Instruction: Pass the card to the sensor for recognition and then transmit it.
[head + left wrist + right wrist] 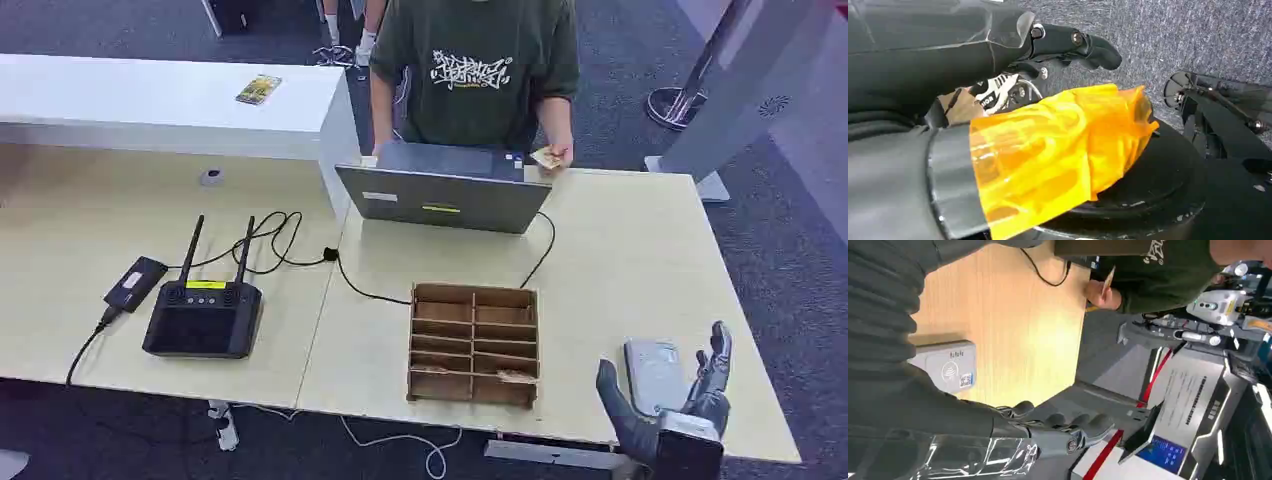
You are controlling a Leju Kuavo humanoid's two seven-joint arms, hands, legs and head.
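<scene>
Right hand (668, 400) raised over near right table (640, 260) edge, fingers spread, empty, partly covering grey sensor (652, 375). Card (544, 157) pinched in person's hand (556, 155) beside laptop (445, 188), its face unreadable. Left hand (1068, 42): open, empty, palm hidden.

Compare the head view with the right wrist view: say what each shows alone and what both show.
Head view alone: the cardboard tray and the black controller.
Right wrist view alone: a blue screen.
Both: the right hand, open beside the grey sensor, the table, the laptop and the card in the person's hand.
</scene>
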